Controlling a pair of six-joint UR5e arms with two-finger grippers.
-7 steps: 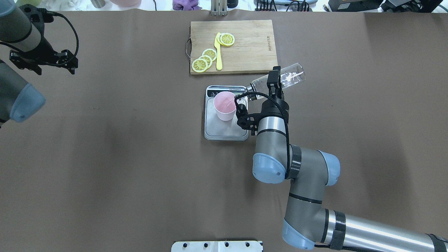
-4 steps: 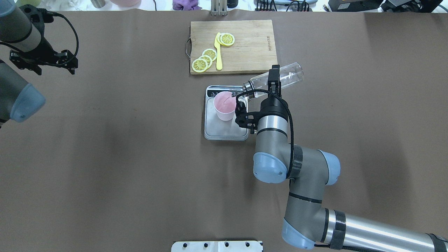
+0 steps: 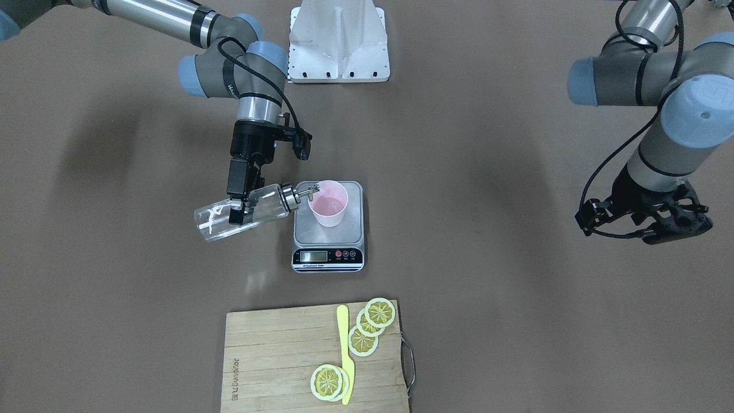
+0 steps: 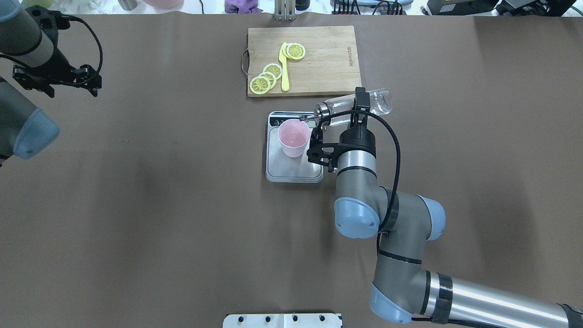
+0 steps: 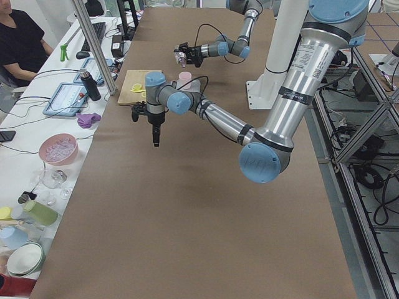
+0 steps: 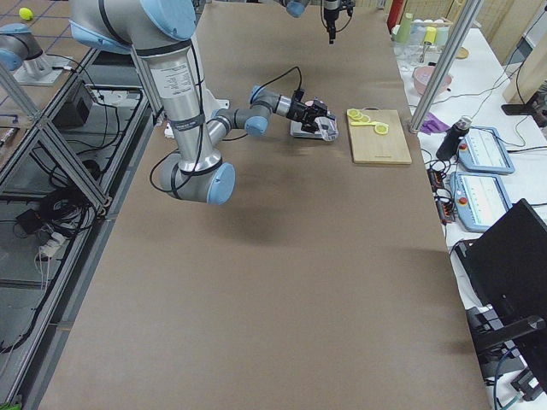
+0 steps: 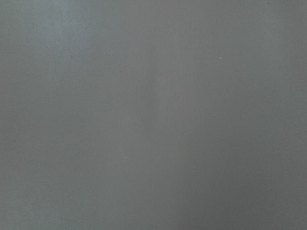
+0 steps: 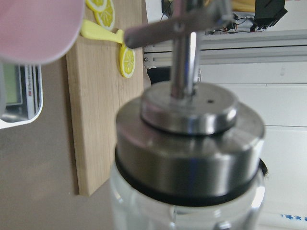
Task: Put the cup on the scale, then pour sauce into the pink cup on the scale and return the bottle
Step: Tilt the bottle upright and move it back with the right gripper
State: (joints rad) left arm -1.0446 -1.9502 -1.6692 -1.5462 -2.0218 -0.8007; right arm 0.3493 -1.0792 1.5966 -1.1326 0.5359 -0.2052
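The pink cup (image 4: 293, 136) stands upright on the steel scale (image 4: 291, 172); both also show in the front view, the cup (image 3: 328, 205) on the scale (image 3: 328, 256). My right gripper (image 4: 360, 105) is shut on the glass bottle (image 4: 379, 100), which lies almost level above the table. The bottle's metal spout (image 4: 304, 118) is at the cup's right rim. I see no stream. Clear sauce in the bottle (image 3: 264, 207) is hard to make out. The right wrist view shows the metal cap (image 8: 189, 143) and the cup's edge (image 8: 38, 28). My left arm (image 4: 27, 50) hangs far left; its fingers are open.
A wooden cutting board (image 4: 323, 59) with lemon slices (image 4: 266, 77) and a yellow knife (image 4: 285, 70) lies just behind the scale. The robot's white base plate (image 4: 282, 320) is at the near edge. Clutter lines the far table edge.
My right wrist has turned and the bottle has come back toward level. The thin stream into the cup no longer shows. The left arm has not moved.
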